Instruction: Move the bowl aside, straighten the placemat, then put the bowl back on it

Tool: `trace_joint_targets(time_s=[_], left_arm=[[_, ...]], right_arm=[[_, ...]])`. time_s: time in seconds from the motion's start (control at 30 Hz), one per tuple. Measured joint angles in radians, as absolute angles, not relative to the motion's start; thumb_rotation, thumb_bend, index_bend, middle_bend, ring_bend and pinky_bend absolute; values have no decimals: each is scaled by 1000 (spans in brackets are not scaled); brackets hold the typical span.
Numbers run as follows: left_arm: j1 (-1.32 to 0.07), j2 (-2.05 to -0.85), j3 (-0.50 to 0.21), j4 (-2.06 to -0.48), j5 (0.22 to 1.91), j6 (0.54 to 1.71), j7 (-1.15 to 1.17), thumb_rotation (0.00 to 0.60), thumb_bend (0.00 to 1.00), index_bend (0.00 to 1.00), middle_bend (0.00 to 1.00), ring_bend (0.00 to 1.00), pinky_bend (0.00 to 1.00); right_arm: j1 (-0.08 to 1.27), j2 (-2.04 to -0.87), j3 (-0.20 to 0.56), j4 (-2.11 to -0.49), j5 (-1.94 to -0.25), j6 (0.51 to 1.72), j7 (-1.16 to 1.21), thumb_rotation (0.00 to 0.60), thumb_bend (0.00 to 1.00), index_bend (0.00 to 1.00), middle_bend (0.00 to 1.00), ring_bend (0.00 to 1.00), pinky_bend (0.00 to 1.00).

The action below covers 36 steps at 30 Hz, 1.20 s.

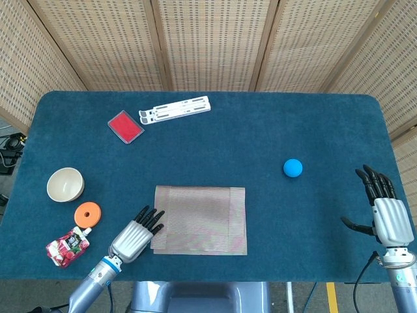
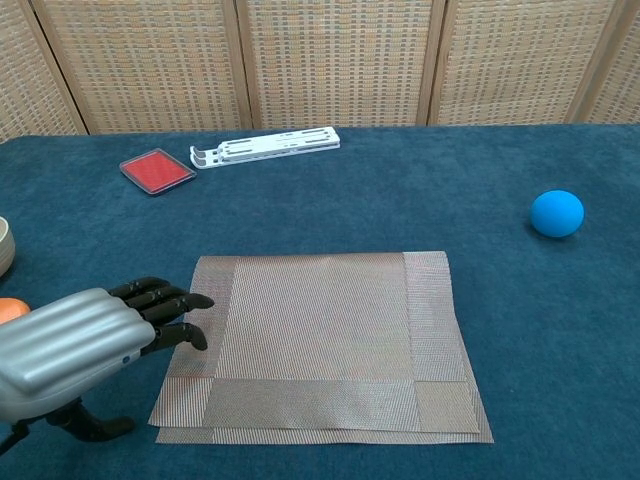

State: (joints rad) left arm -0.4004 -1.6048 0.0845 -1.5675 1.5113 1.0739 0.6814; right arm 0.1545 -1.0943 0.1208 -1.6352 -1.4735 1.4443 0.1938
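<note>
Nearest the robot, the left hand (image 2: 75,345) sits at the near-left corner of the placemat (image 1: 202,219), holding nothing, fingers extended with their tips over the left border; whether they press the weave cannot be confirmed. The placemat lies near the front edge of the blue counter (image 1: 215,143); along its front edge a second layer shows beneath the first, so it appears folded or doubled, and it looks slightly askew.

At far right, the right hand (image 1: 387,216) is empty with fingers spread, well apart from all objects.

To the left, a red snack pouch (image 1: 66,247) and an orange disc (image 1: 87,212) lie near the left hand. Beyond them the bowl (image 1: 65,184) stands off the placemat, so the first step appears complete and straightening is in hand.

Recommendation: press flat fingertips on the border and slide in small strokes, avoiding bunching the doubled front edge.

Further back lie a blue ball (image 1: 292,167), a red pad (image 1: 125,126) and a white stand (image 1: 174,109).
</note>
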Motion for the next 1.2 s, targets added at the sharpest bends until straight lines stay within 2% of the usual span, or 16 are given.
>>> trace_joint_targets(time_s=[0.3,0.47,0.63,1.2], left_arm=[[-409,-1654,89,-1524,1539,1080,682,600,244,132,0,0,0],[-412,-1688,89,-1488,1573,1102,655,600,261,160,0,0,0],[-414,-1702,92,-1468,1602,1124,620,600,364,211,0,0,0],[-421,-1724,74,-1444,1585,1120,566,600,416,263,0,0,0]], right_arm=[[154,-1091,121,-1636,-1474,1444,204,600,30,40,0,0,0],[154,-1089,122,-1636,-1473,1443,209,600,30,40,0,0,0],[153,-1089,122,-1636,-1474,1443,212,600,30,40,0,0,0],[152,-1086,121,-1642,-1476,1444,216,600,30,40,0,0,0]])
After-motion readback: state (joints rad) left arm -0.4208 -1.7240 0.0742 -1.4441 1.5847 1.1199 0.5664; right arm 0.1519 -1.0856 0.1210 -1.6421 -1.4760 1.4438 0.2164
